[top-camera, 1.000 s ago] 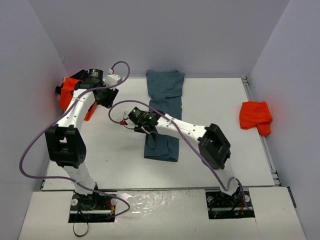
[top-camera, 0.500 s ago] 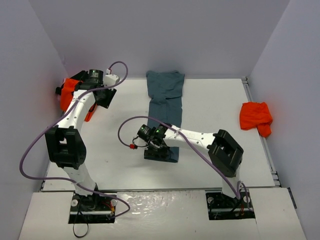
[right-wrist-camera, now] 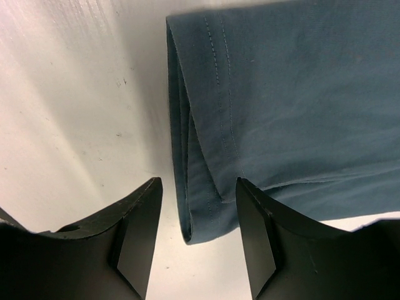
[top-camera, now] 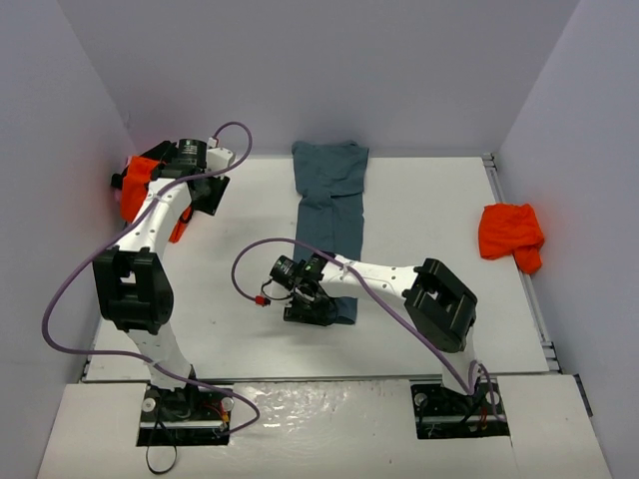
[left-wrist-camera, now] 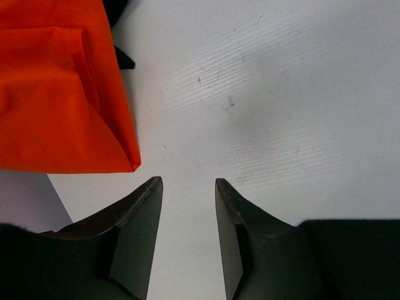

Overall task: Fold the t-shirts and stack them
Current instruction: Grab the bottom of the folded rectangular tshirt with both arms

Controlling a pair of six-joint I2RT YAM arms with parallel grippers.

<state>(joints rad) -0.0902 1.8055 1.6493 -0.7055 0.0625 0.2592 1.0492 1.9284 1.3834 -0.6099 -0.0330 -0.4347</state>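
A teal t-shirt (top-camera: pixel 331 205) lies folded into a long strip down the middle of the table. My right gripper (top-camera: pixel 312 311) is open over its near end; in the right wrist view the shirt's folded corner (right-wrist-camera: pixel 206 206) lies between the open fingers (right-wrist-camera: pixel 140 219). A folded orange shirt (top-camera: pixel 135 188) lies at the far left, partly hidden by my left arm. My left gripper (top-camera: pixel 210 190) is open and empty beside it; the left wrist view shows the orange shirt (left-wrist-camera: pixel 56 87) to the upper left of the gripper (left-wrist-camera: pixel 187 187). A crumpled orange shirt (top-camera: pixel 512 235) lies at the right.
White walls close the table (top-camera: pixel 429 210) at the back and both sides. A purple cable (top-camera: pixel 240 135) loops over the left arm and another (top-camera: pixel 260 249) runs along the right arm. A rail (top-camera: pixel 519 249) borders the right edge.
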